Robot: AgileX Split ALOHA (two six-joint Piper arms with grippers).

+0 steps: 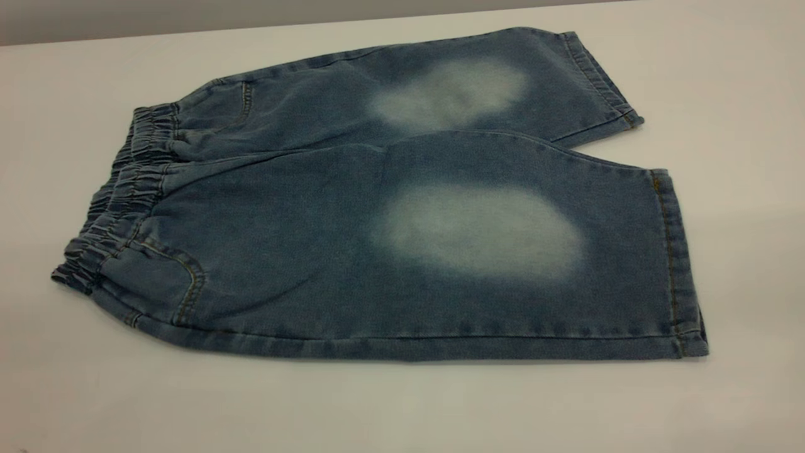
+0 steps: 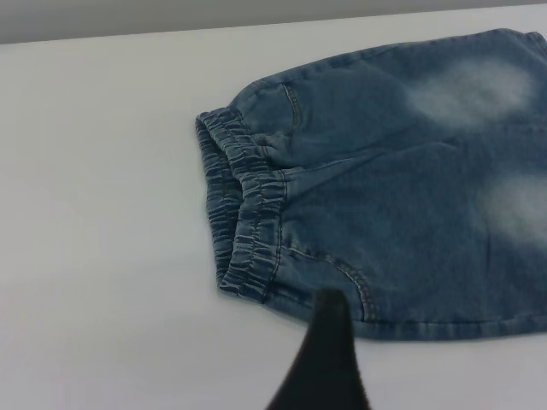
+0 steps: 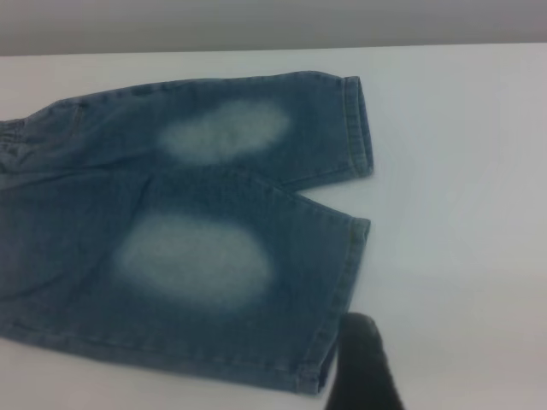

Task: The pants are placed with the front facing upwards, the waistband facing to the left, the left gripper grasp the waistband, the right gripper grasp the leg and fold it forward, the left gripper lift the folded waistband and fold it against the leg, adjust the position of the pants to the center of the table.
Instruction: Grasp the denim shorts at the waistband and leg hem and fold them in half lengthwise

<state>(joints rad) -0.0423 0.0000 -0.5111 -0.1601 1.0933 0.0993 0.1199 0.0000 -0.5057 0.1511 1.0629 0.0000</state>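
Faded denim shorts (image 1: 377, 251), ruched waistband (image 1: 119, 207), smooth table (image 1: 402, 409)

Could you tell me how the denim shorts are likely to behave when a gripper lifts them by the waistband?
The shorts lie flat in soft creases, so they will probably droop rather than hold shape. The gathered waistband looks thick and ruched, likely giving the fingers good purchase. On the smooth table the cloth may slide if pushed.

A plain grey wall (image 1: 188, 16) fills the strip along the top of the frame in the exterior view, widest at upper left and narrowing toward the right. The same dull grey band runs across the top of both wrist views.
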